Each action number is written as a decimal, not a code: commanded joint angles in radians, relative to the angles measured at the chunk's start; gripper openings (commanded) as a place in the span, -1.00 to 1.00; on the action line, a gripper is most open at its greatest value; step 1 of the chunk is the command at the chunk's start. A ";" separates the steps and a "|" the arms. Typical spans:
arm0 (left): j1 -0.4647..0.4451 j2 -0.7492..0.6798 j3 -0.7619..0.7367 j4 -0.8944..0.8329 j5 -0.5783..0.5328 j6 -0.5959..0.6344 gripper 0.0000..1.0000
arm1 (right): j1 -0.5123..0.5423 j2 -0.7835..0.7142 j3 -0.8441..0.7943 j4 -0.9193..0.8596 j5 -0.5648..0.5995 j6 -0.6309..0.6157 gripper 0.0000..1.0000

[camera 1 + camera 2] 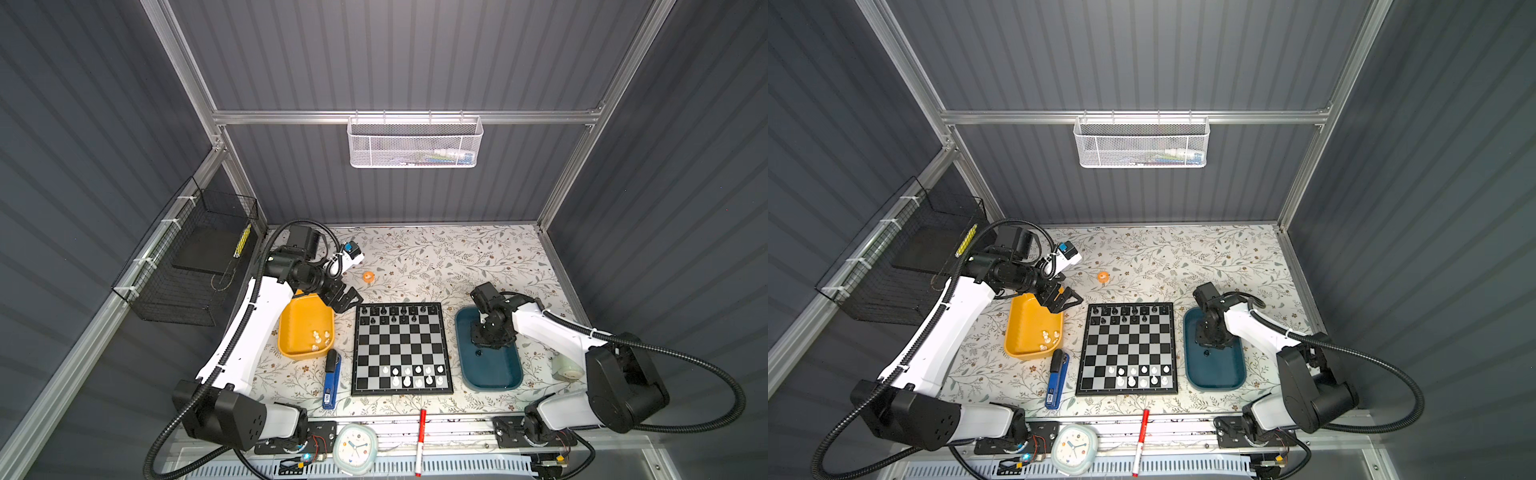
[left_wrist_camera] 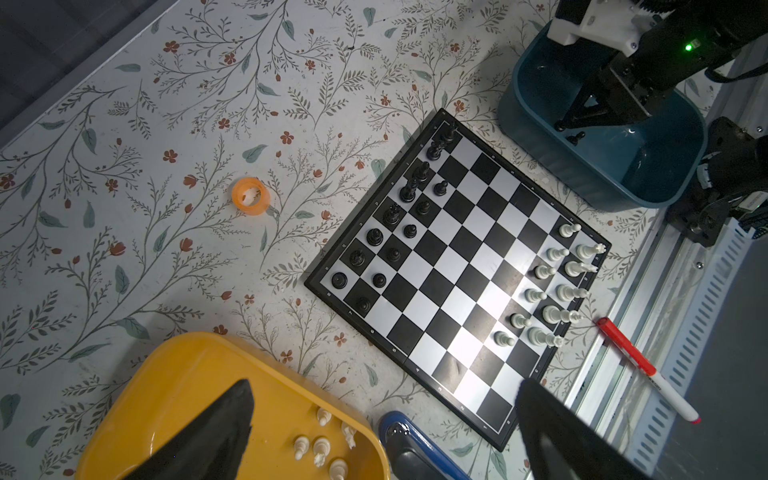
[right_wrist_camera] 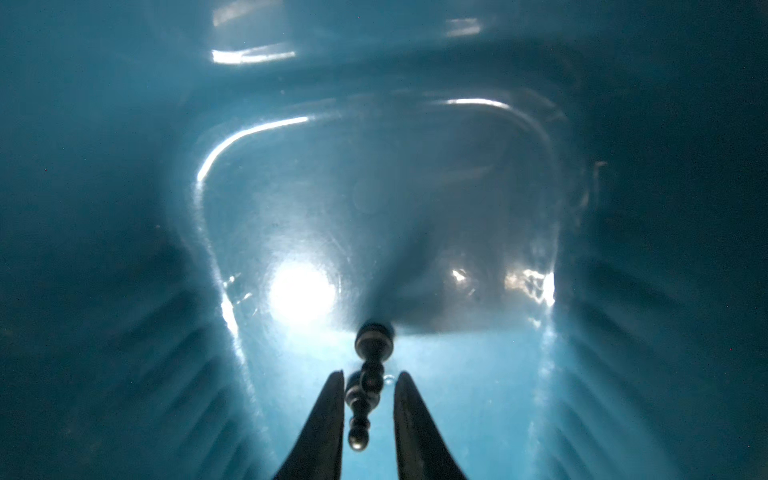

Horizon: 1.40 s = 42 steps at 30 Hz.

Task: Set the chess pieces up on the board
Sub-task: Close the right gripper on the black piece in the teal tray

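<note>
Right fingers (image 3: 324,424) are down inside the teal tray (image 1: 494,374), narrowed either side of a black piece (image 3: 368,382) lying between them. There's a sliver of gap on one side, so no grip on it. Left fingers (image 2: 216,428) are spread wide and empty high up beside the yellow tray (image 2: 166,374), with loose white pieces (image 2: 322,446) well below them in the tray. The board (image 1: 401,349) sits between the two arms' fingers, with black rows (image 1: 390,311) on the edge nearer the left fingers and white rows (image 1: 417,374) opposite.
</note>
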 commanded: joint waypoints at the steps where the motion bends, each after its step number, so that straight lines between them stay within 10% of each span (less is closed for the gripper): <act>1: -0.004 0.005 0.010 -0.014 0.009 -0.011 0.99 | -0.005 0.022 0.023 -0.020 0.028 -0.015 -0.51; 42: -0.004 -0.016 -0.017 -0.004 -0.012 -0.013 0.99 | -0.007 0.077 0.045 -0.001 0.018 -0.049 -0.73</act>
